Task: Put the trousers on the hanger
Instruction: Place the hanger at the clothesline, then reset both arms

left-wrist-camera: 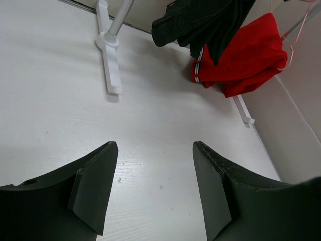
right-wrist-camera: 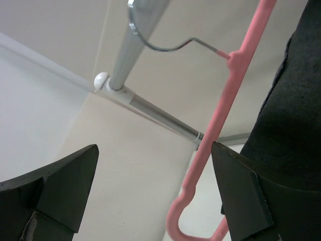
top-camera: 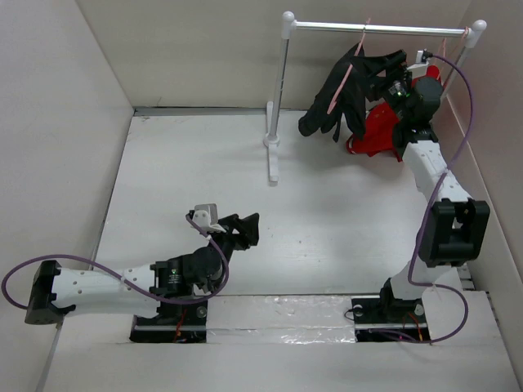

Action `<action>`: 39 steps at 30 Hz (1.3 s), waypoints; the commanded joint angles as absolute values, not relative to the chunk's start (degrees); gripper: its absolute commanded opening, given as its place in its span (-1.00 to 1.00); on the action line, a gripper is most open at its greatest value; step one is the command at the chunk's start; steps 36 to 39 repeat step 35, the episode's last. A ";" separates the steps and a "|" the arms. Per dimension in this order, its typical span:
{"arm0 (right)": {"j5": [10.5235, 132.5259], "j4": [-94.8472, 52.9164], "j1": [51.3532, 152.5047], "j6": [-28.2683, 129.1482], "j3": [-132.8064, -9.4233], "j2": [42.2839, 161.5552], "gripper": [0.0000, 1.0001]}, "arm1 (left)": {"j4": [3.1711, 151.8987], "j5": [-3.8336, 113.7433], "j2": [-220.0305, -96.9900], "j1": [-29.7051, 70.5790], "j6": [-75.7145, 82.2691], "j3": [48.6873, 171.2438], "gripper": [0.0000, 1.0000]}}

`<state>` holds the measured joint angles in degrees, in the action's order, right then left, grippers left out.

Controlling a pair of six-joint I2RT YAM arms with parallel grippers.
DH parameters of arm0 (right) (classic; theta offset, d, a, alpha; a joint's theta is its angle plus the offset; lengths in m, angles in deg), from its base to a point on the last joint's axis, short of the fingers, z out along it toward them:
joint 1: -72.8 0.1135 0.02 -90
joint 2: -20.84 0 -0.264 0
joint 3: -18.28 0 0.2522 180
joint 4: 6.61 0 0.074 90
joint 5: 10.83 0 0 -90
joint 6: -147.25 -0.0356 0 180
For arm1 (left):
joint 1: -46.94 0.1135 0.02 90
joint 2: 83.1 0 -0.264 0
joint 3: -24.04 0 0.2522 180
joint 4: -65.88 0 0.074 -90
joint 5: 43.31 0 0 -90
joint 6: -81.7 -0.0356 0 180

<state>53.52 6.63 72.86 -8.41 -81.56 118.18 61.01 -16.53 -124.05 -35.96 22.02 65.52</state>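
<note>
The black trousers (top-camera: 339, 102) hang draped over the pale-pink hanger (top-camera: 347, 69), whose metal hook sits on the silver rail (top-camera: 376, 29) at the back right. My right gripper (top-camera: 392, 73) is raised next to them, open. In the right wrist view (right-wrist-camera: 155, 165) the hanger's pink arm (right-wrist-camera: 220, 115) runs between the jaws close to the right finger, and the black cloth (right-wrist-camera: 296, 100) lies beside that finger. My left gripper (top-camera: 248, 229) is open and empty, raised well above the table's near middle; the left wrist view (left-wrist-camera: 154, 145) shows only bare table between its fingers and the trousers (left-wrist-camera: 200, 20) far off.
A red garment (top-camera: 377, 135) hangs on a second pink hanger (left-wrist-camera: 296, 30) just right of the trousers. The rack's white left post (top-camera: 278, 90) and foot (left-wrist-camera: 110, 55) stand at the back middle. Walls enclose the table on the left, back and right.
</note>
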 commanded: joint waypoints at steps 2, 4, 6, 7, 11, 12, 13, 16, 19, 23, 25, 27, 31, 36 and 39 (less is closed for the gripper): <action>59.63 9.08 72.45 -1.12 -75.65 110.24 1.00 | 61.80 -19.93 -123.62 -36.21 19.65 69.00 0.19; 62.02 8.81 71.93 1.78 -70.91 105.67 1.00 | 61.80 -20.01 -123.10 -36.21 18.77 69.26 0.23; 64.04 8.90 71.40 4.68 -67.66 100.85 1.00 | 62.50 -20.28 -122.66 -36.21 17.80 69.96 0.27; 64.40 8.81 71.40 5.57 -64.51 99.17 1.00 | 63.02 -20.45 -122.39 -36.21 17.71 70.23 0.28; 63.18 9.86 71.40 9.96 -54.65 87.24 1.00 | 65.05 -23.08 -121.86 -36.21 17.02 70.76 0.36; 62.21 9.86 71.40 9.97 -52.20 87.20 1.00 | 65.22 -23.79 -121.86 -36.21 16.84 70.76 0.36; 61.51 10.56 72.00 11.54 -49.56 82.58 1.00 | 65.83 -24.84 -121.95 -35.69 17.18 71.02 0.37; 60.18 8.04 74.20 16.11 -39.10 75.36 1.00 | 75.30 -28.53 -122.04 -35.68 26.21 72.68 0.39; 60.80 -2.20 74.91 22.24 -28.74 65.09 1.00 | 88.82 -29.33 -122.04 -35.68 36.82 73.31 0.43; 61.58 -11.03 74.91 25.34 -22.12 57.07 1.00 | 97.08 -27.49 -122.83 -35.68 47.09 72.51 0.44; 61.94 -18.48 74.91 27.80 -19.13 50.30 1.00 | 101.24 -26.44 -124.31 -35.68 53.46 71.55 0.44; 64.99 -24.03 74.91 28.86 -18.07 46.00 1.00 | 104.85 -25.12 -126.07 -35.68 60.41 69.97 0.44; 68.97 -30.39 76.76 32.11 -18.25 43.34 1.00 | 105.92 -24.15 -129.23 -35.68 63.68 69.35 0.43; 68.53 -28.46 76.76 32.12 -19.12 44.30 1.00 | 106.27 -25.02 -132.14 -35.68 64.65 70.40 0.43; 68.53 -28.46 76.76 32.12 -19.12 44.30 1.00 | 106.27 -25.02 -132.14 -35.68 64.65 70.40 0.43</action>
